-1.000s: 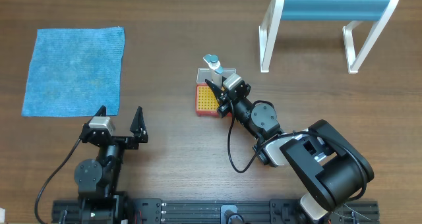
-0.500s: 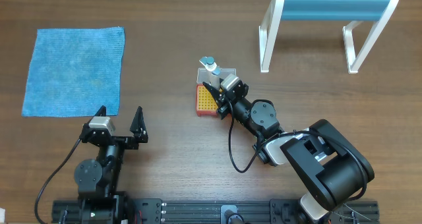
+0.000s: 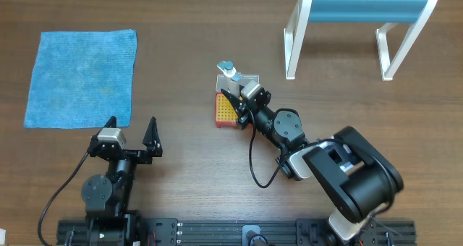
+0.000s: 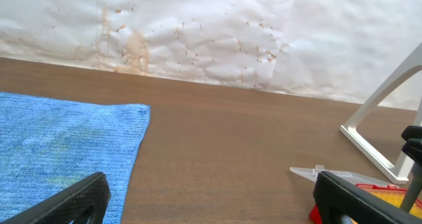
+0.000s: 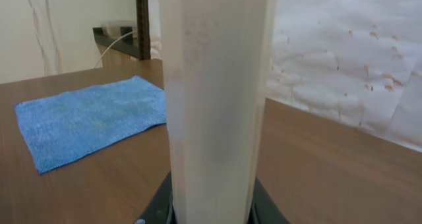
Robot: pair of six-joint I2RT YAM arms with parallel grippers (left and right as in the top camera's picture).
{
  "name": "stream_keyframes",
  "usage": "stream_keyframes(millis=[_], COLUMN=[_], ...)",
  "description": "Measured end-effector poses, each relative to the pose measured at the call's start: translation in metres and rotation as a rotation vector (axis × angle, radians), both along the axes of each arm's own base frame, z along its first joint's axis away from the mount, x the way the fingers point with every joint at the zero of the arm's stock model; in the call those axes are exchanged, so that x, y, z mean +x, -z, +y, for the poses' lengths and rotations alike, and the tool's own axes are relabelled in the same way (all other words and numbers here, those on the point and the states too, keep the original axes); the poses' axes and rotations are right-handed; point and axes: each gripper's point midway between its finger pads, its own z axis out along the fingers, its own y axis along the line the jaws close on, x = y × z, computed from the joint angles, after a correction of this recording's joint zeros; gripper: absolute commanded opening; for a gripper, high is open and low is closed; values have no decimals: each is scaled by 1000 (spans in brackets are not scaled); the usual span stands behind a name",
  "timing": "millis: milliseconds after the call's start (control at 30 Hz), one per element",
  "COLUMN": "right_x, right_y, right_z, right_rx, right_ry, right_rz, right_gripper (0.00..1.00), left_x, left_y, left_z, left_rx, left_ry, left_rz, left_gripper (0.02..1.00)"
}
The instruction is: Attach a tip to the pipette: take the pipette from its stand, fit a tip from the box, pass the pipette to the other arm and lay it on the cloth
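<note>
Over the orange plastic tip box [image 3: 226, 110] on the wooden bench [image 3: 188, 174], my right fingers [image 3: 233, 98] clench the white, blue-capped pipette [image 3: 232, 71], already off its white-and-blue stand [image 3: 362, 7]; tip-fitting, handover to the spread left fingers [image 3: 153, 134] and the blue cloth [image 3: 81, 78] remain, I judge.

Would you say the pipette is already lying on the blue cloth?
No, the right gripper holds the pipette at the tip box, far from the cloth.
</note>
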Motion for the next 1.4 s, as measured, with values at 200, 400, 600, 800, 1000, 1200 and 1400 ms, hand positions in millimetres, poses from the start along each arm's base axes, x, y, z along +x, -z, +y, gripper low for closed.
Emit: stream_keyframes(millis=[200, 400, 600, 800, 1000, 1200, 1400], right_x=[0, -2, 13, -35, -80, -65, -63], right_y=[2, -13, -98, -87, -89, -117, -121], right_z=[1, -1, 2, 26, 23, 33, 34], right_rx=[12, 7, 86, -146, -161, 113, 153], right_ry=[-3, -1, 9, -269, -300, -233, -225], right_rz=[-19, -12, -140, 316, 767, 931, 958], right_gripper=[75, 75, 75, 75, 77, 75, 77], left_x=[0, 0, 0, 0, 0, 0, -23], left_y=[0, 0, 0, 0, 0, 0, -6], left_z=[0, 0, 0, 0, 0, 0, -73], left_rx=[0, 0, 0, 0, 0, 0, -759], left_ry=[0, 0, 0, 0, 0, 0, 384], left_rz=[0, 0, 0, 0, 0, 0, 215], left_gripper=[996, 998, 996, 998, 996, 998, 996])
